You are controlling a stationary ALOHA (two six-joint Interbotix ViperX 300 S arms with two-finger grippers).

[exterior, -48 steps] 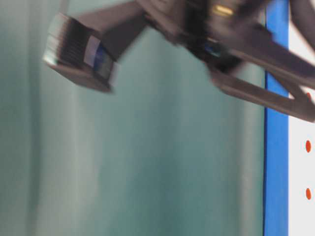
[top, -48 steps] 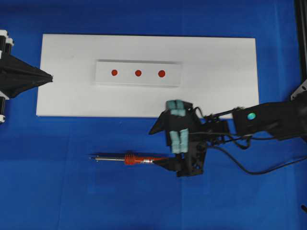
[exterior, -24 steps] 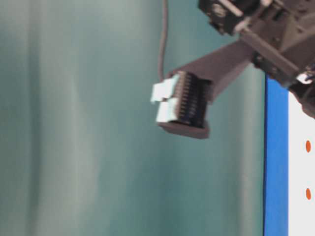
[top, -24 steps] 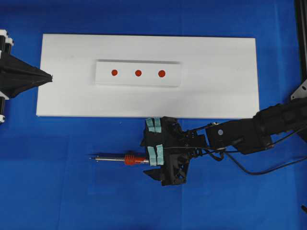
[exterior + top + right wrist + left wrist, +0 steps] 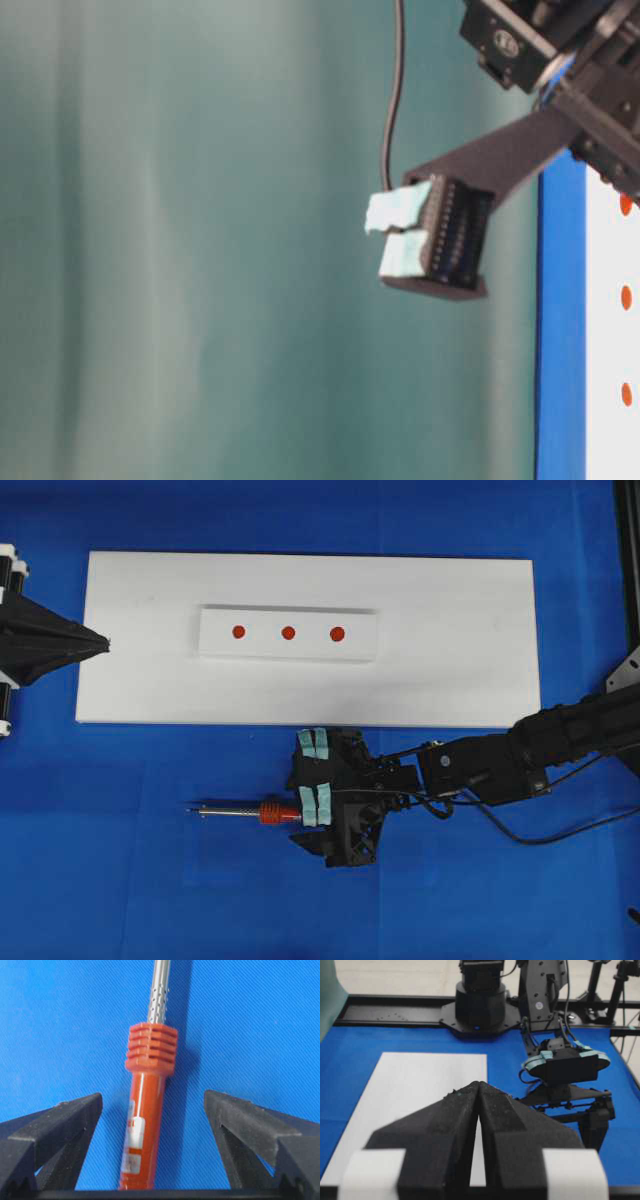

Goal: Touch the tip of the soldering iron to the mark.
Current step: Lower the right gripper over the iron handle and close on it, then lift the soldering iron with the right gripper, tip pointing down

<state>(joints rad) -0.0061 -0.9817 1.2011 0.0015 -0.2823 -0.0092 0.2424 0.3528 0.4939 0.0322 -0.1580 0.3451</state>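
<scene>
The thin soldering iron with its red-orange handle (image 5: 146, 1125) lies flat on the blue cloth (image 5: 150, 880), just below the long white board (image 5: 460, 660). The black right gripper (image 5: 152, 1110) stands wide, one finger each side of the handle, not touching. Three round red marks sit on the board, well apart. The black left gripper (image 5: 479, 1091) is pressed together at the board's left end.

A flat white rectangular board (image 5: 450, 670) is lying on a bright blue cloth-covered table (image 5: 120, 880); a raised white rectangular strip (image 5: 215, 640) is sitting at its middle, bearing three red dots (image 5: 238, 632).
</scene>
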